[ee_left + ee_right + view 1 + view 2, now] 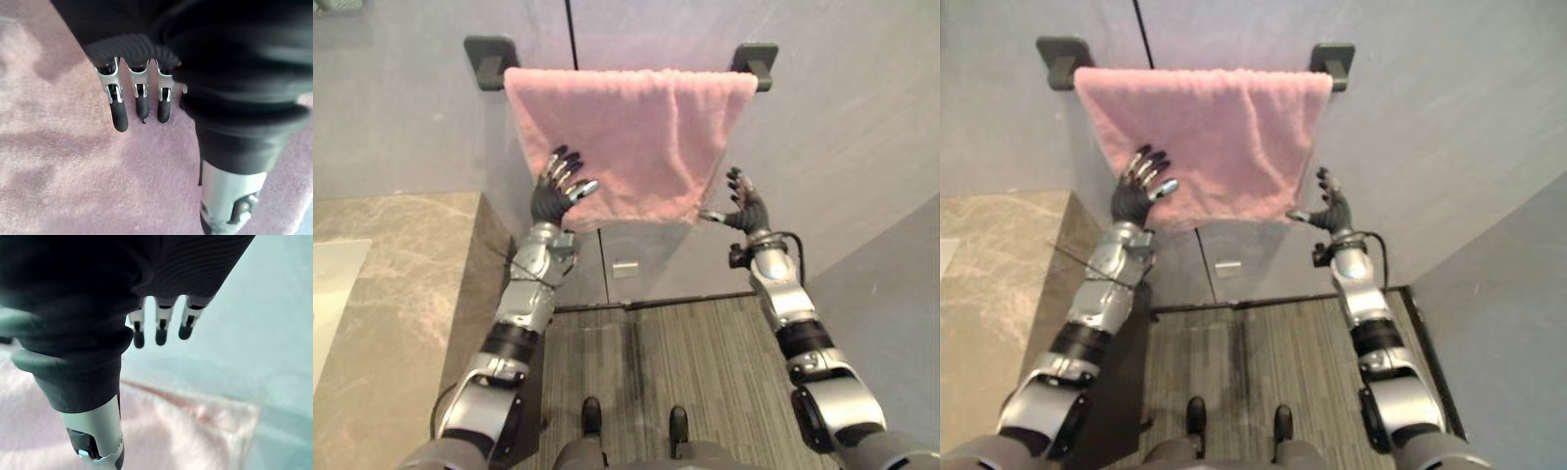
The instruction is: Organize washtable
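pink towel [636,127] hangs between dark wall brackets [490,54], long axis left to right. left hand [551,196] sits over its lower left part, fingers straight, gripping nothing. right hand [745,208] is spread wide just beside the lower right corner, thumb toward it.

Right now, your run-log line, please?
pink terry towel on dark wall bar | left robot hand open at towel | right robot hand open beside its corner

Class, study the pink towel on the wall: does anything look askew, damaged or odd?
Only mildly: the pink towel hangs with a vertical fold down its right part, one layer overlapping another, so it isn't flat. No damage or spill shows.
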Available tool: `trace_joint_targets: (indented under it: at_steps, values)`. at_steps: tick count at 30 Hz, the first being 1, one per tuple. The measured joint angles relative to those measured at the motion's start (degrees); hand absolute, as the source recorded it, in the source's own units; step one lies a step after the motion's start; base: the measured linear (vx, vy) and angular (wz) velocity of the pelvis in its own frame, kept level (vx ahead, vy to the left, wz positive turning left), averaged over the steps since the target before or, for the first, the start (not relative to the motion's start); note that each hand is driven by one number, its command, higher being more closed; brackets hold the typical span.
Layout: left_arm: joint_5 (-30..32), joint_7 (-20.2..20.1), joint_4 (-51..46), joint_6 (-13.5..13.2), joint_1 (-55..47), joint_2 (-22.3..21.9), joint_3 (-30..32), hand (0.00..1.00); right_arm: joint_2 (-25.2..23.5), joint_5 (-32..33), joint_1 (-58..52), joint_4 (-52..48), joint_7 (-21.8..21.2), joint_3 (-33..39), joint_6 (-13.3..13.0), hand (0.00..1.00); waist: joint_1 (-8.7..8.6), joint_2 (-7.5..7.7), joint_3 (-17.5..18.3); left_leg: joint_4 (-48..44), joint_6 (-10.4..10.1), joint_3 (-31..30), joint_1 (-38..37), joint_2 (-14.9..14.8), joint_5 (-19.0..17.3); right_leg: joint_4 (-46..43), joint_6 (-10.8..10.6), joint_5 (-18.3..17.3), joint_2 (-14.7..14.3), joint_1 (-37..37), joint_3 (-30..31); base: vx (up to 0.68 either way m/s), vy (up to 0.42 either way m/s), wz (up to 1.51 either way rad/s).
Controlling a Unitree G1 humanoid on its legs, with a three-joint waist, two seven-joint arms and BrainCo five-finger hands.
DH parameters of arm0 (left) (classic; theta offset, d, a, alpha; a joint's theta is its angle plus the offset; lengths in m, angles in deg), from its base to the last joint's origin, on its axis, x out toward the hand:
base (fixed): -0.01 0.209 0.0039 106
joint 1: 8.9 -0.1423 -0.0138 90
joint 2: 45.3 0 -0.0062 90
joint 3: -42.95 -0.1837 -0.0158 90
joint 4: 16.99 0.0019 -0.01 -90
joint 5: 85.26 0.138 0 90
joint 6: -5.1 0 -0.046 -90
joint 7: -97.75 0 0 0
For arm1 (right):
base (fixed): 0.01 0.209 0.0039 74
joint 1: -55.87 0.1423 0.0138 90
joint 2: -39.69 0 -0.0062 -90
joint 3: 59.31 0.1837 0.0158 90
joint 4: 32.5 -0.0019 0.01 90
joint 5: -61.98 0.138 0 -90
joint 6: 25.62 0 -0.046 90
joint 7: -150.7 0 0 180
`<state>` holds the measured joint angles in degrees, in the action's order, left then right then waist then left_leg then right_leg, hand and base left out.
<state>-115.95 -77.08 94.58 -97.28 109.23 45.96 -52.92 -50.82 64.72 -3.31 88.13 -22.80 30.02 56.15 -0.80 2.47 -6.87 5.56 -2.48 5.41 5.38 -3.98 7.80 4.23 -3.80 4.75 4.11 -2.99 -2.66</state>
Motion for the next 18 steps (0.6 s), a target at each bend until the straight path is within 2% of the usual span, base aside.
trace_joint_targets:
  at_steps: [13,18]
  values:
    - [1.8,-2.7,-6.8,0.1,-12.2,0.0,6.5,0.0,1.3,-0.6,-10.1,-7.2,-1.6,6.3,-0.1,0.0,0.11,0.02,0.0,0.0,0.0,-0.5,-1.6,0.0,0.0,0.3,0.0,0.0,0.0,2.0,-0.3,0.0,0.002,0.01]
    - [4.1,-4.3,-9.4,0.1,-19.7,-0.3,6.7,0.0,1.2,-1.1,-16.5,-10.0,-1.9,8.1,-0.3,0.0,0.17,0.07,0.1,0.0,-0.2,-1.0,-2.2,0.0,-0.2,0.9,-0.1,-0.1,0.1,3.2,-0.5,-0.01,0.001,0.05]
